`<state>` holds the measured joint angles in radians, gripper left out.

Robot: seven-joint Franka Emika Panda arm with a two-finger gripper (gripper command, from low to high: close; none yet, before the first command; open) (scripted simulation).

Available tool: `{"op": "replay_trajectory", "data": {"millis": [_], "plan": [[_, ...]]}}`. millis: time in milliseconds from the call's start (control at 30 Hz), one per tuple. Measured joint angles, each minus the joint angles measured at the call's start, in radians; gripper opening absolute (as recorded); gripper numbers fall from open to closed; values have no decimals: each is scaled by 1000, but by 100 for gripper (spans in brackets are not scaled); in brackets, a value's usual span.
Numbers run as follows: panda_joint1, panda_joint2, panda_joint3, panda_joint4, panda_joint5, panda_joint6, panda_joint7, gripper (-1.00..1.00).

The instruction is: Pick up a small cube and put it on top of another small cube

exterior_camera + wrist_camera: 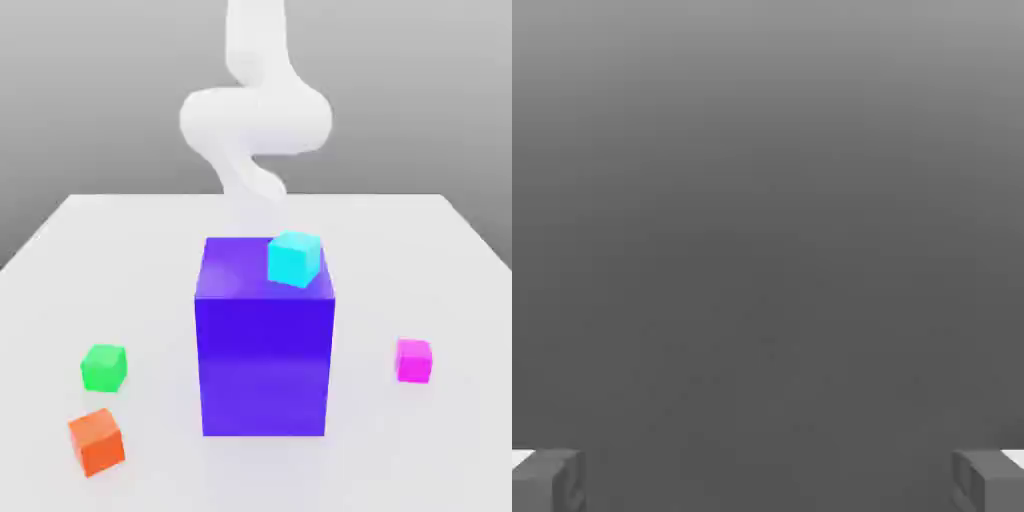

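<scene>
While set well apart from the purple block (264, 350) on the desk (450, 300), lay untouched toward the exterior view's right, the small cube (413, 360), tool (768, 480) spread wide and empty, evidently awaiting pickup.

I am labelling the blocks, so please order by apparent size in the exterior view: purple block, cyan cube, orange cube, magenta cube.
1. Purple block, by far the largest.
2. Cyan cube and orange cube look about alike; the orange one seems nearer the camera, so I do not rank them.
3. Magenta cube, smallest.
</scene>
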<state>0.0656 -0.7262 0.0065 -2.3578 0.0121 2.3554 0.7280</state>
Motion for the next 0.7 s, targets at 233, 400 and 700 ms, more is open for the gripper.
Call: {"op": "replay_trajectory", "data": {"millis": [233,400,700], "plan": [[209,249,36,-183,37,181,-236,0],[346,432,84,-314,57,313,-402,0],[531,761,177,-509,-45,554,-564,0]]}}
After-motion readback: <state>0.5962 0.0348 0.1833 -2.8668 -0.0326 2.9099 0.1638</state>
